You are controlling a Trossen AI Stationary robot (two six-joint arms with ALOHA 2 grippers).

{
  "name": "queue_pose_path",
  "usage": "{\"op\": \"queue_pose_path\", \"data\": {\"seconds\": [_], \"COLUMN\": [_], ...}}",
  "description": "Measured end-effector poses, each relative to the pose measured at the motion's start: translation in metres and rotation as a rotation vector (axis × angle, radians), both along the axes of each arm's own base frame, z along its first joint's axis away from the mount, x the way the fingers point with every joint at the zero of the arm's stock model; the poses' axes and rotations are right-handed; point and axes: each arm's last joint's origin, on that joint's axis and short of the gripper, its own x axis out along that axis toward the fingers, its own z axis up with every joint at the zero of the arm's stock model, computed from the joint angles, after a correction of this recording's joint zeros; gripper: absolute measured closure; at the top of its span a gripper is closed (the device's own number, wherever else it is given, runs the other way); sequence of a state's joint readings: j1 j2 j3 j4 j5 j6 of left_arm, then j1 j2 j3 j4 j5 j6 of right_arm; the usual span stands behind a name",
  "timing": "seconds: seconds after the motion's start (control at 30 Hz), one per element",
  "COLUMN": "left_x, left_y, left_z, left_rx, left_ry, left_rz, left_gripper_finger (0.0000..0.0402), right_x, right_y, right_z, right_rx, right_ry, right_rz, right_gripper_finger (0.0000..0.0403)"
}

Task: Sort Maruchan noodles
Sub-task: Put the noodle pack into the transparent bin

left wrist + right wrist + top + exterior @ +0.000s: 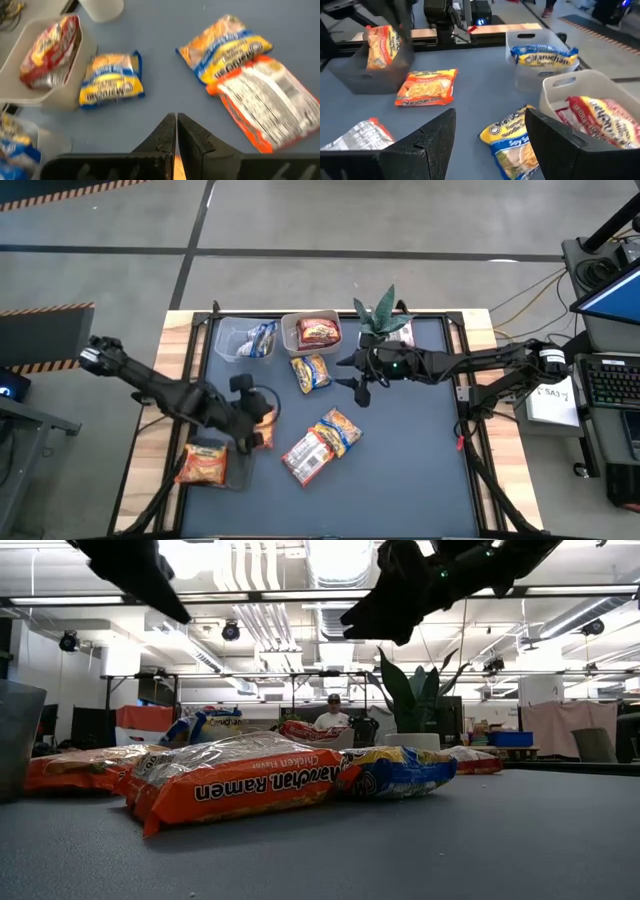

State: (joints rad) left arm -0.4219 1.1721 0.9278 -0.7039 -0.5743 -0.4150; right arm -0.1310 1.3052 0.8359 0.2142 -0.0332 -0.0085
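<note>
Several Maruchan noodle packets show. Loose on the dark mat lie a blue-yellow one (311, 372), another blue-yellow one (341, 427) leaning on an orange one turned print-down (306, 456), and an orange one (426, 87). Three tubs hold packets: blue (262, 338), red-and-white (318, 330), and orange (203, 464). My left gripper (176, 119) is shut on nothing, raised over the mat's left half (258, 418). My right gripper (490, 114) hangs open and holds nothing above the far blue-yellow packet (512, 145), near the red packet's tub (592, 92).
A potted green plant (381, 315) stands at the mat's far edge, just behind my right arm. The mat's near right part (410, 470) is bare. Wooden table borders run along both sides. A person shows far off in the room (332, 716).
</note>
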Motion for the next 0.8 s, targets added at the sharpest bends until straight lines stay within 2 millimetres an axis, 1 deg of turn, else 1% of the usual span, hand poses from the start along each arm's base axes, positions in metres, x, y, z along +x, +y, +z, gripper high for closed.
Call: {"op": "queue_pose_path", "data": {"seconds": [0.13, 0.3, 0.43, 0.57, 0.63, 0.7, 0.8], "left_x": [-0.002, -0.009, -0.009, -0.006, -0.003, 0.001, 0.006], "left_y": [0.022, 0.046, 0.057, 0.062, 0.061, 0.058, 0.053], "left_z": [-0.009, -0.023, -0.032, -0.034, -0.033, -0.030, -0.025], "left_rx": [-0.008, 0.017, 0.085, 0.214, 0.233, 0.212, 0.171], "left_ry": [-0.053, -0.047, -0.050, -0.066, -0.051, -0.049, -0.065], "left_rz": [-0.028, 0.061, 0.156, 0.249, 0.185, 0.061, -0.168], "left_gripper_finger": [0.0401, 0.0402, 0.0402, 0.0402, 0.0402, 0.0402, 0.0402], "right_x": [-0.001, -0.001, 0.001, 0.007, 0.011, 0.014, 0.019], "right_y": [0.000, 0.000, 0.000, 0.003, 0.008, 0.013, 0.018], "right_z": [-0.003, -0.003, -0.006, -0.016, -0.022, -0.026, -0.026], "right_rx": [0.045, 0.121, 0.191, 0.275, 0.317, 0.351, 0.391], "right_ry": [0.005, -0.003, -0.004, 0.021, 0.031, 0.041, 0.049], "right_rz": [-0.017, -0.050, -0.073, -0.097, -0.096, -0.095, -0.091], "right_gripper_finger": [0.0179, 0.0179, 0.0179, 0.0180, 0.0183, 0.0184, 0.0191]}}
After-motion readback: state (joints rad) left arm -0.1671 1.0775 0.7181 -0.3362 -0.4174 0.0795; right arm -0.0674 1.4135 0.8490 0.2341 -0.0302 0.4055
